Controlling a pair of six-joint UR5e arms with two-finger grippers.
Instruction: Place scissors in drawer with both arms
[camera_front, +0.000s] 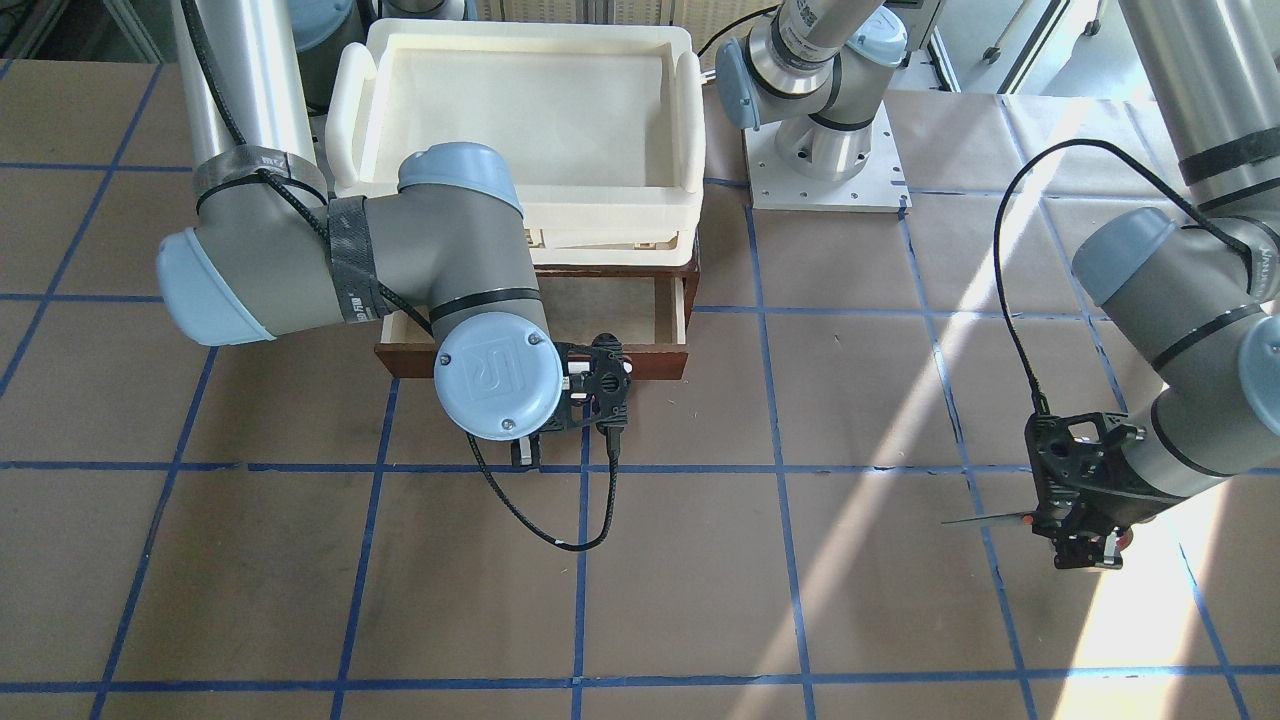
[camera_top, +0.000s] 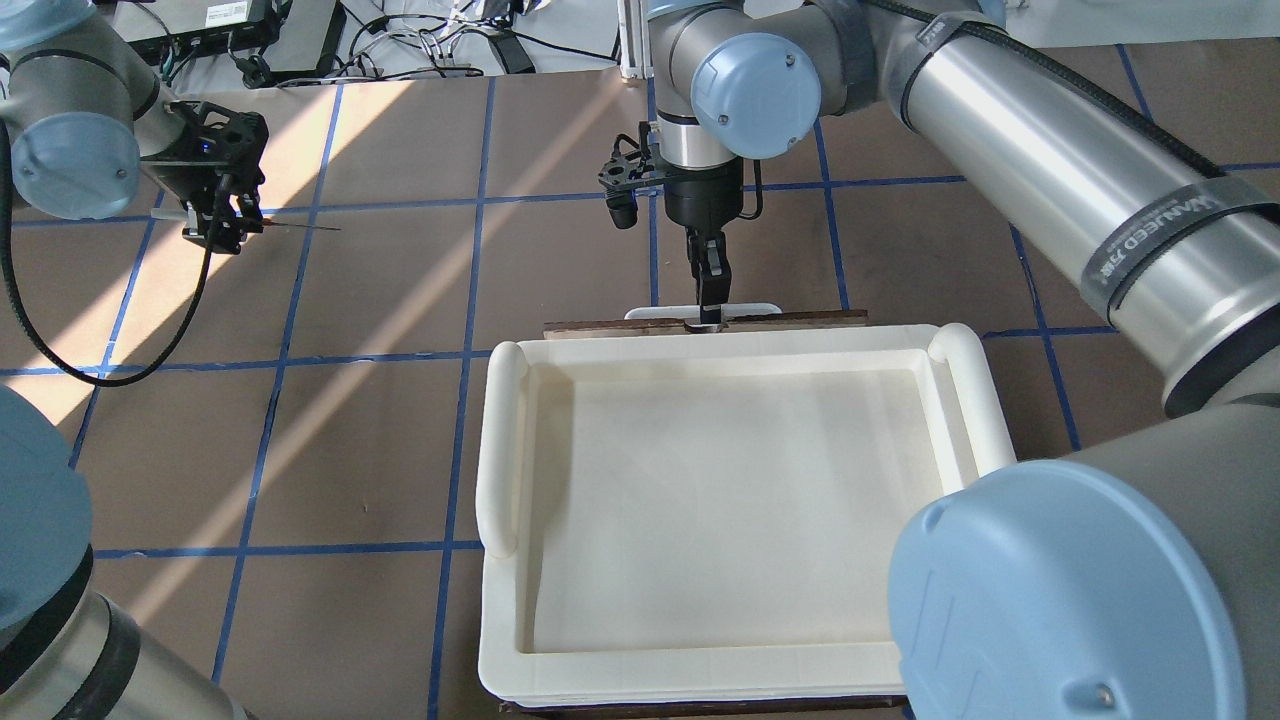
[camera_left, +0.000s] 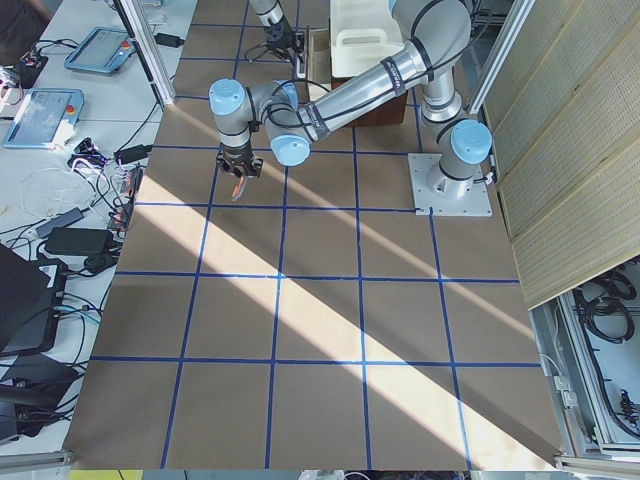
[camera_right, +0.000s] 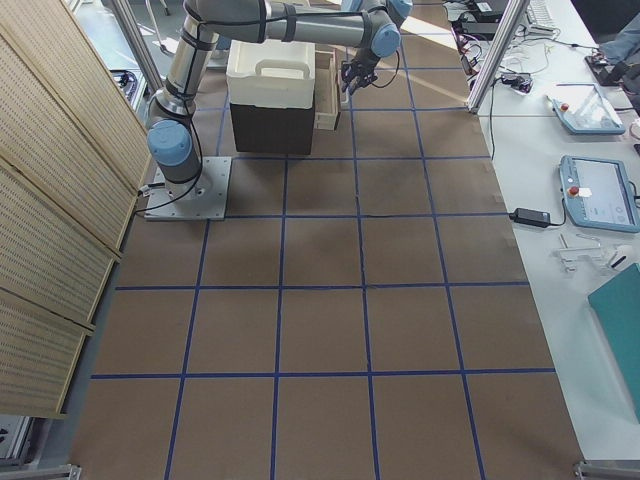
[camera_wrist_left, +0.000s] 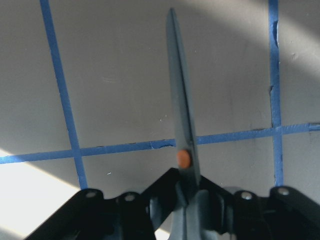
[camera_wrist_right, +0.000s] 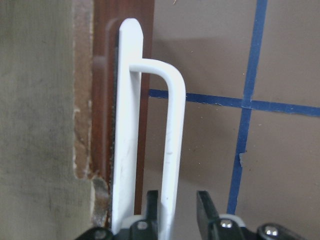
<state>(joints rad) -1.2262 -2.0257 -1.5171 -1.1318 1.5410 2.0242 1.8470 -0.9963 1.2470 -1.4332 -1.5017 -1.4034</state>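
The left gripper (camera_front: 1085, 545) is closed on the handle end of the scissors (camera_wrist_left: 181, 125). It holds them in the air above the paper-covered table (camera_front: 700, 580), out to the robot's left. The blades are shut and lie roughly level, their tip pointing toward the middle of the table. The left wrist view shows the red pivot dot just ahead of the fingers. So the pick-up half of the job looks done.

The right gripper (camera_top: 707, 300) is down at the front of the drawer (camera_front: 655, 362). Its fingers sit narrowly apart on either side of the white bar handle (camera_wrist_right: 172, 130). In the right wrist view one finger lies against the bar and the other shows a small gap, so the bar is straddled rather than squeezed.

From the front, the drawer stands partly pulled out from under the cream-white tray (camera_front: 530, 32). A strip of pale plywood interior shows between the tray's edge and the dark front panel. That strip looks wide enough to take the scissors, though I cannot say whether the pull is finished.

What is left, as I judge it:
- The scissors are well apart from the drawer and have to be carried across.
- They then have to be lowered into the open strip and let go.
- The right arm covers part of that opening, so the left arm has little room.
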